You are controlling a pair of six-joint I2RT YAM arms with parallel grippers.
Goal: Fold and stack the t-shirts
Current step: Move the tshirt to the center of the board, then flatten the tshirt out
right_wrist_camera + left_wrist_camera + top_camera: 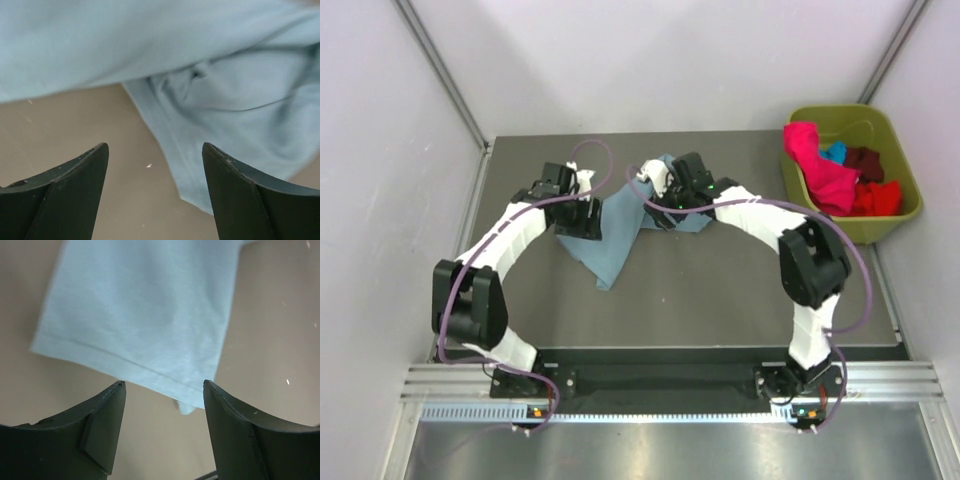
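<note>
The grey-blue t-shirt [620, 235] lies crumpled on the dark table [720, 290], towards the far side and between your two arms, with one long point of cloth trailing back towards the bases. Your left gripper [585, 222] sits at the shirt's left edge. In the left wrist view its jaws stand wide apart with nothing between them, and a hemmed edge of the shirt [140, 315] lies flat just past the fingertips [116, 390]. Your right gripper [662, 208] is over the shirt's right, bunched part. The right wrist view shows the jaws spread just as wide and empty, with rumpled folds [225, 100] beyond the tips and bare table under them. The other tees are heaped in the olive-green bin [910, 180] at the far right: pink [815, 165] draped over its rim, turquoise [835, 152], maroon [865, 160] and red [880, 197].
</note>
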